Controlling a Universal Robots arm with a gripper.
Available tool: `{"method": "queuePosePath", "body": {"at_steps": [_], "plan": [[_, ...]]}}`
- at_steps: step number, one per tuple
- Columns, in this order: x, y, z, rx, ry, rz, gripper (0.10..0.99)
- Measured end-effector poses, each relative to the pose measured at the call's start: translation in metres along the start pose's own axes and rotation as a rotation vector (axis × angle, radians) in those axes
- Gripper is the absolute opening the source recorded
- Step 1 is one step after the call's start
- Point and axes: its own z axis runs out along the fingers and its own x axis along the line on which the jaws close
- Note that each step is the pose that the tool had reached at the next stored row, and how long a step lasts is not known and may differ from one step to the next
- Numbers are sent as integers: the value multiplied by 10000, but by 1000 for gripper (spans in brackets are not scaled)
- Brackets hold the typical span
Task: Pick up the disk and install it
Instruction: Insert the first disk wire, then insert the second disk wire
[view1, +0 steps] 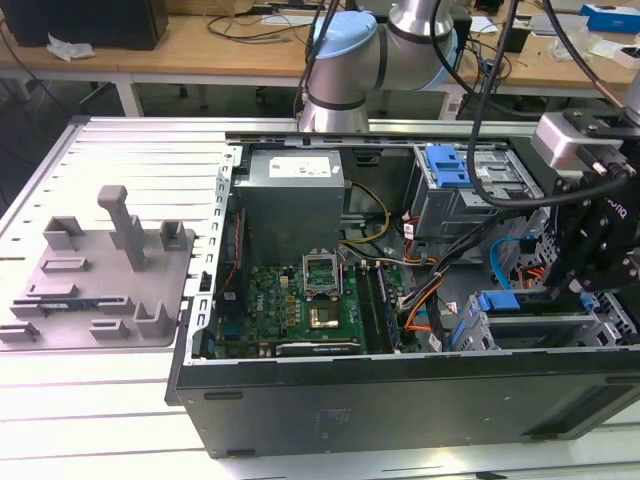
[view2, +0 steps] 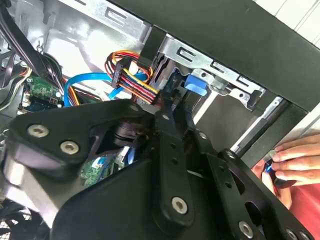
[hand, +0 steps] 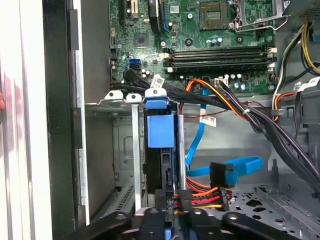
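- Counting from the exterior view: one robot arm (view1: 345, 60), one gripper (view1: 590, 275) and one open computer case (view1: 400, 400) lying on the table.
- One disk (hand: 161, 131) stands on edge in the drive cage (hand: 107, 150) at the case's front corner, its blue rail frame showing between the metal walls in the first wrist view.
- The gripper (hand: 167, 216) sits right at the disk's near end. Its two fingers (view2: 167, 130) are slightly apart and opening, not pinching the disk's thin edge.
- One blue flat cable (hand: 235, 167) and one plug of red, orange and yellow wires (hand: 202, 196) lie just beside the cage.
- One motherboard (view1: 300, 310) and one grey power-supply box (view1: 290, 190) fill the case toward the exterior view's left.
- One blue latch (view1: 447, 165) tops the upper cage.
- One grey fixture plate (view1: 100, 280) lies right beside the case.
- One person's hand (view2: 295, 160) rests outside the case wall.
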Motion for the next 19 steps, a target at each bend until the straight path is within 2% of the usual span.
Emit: {"method": "queuePosePath", "body": {"at_steps": [1,3,4,19], "plan": [[5,1,-62,1,6,1,298],[19,3,-240,3,67,2,424],[22,3,-279,4,93,3,424],[22,3,-288,7,97,2,424]]}}
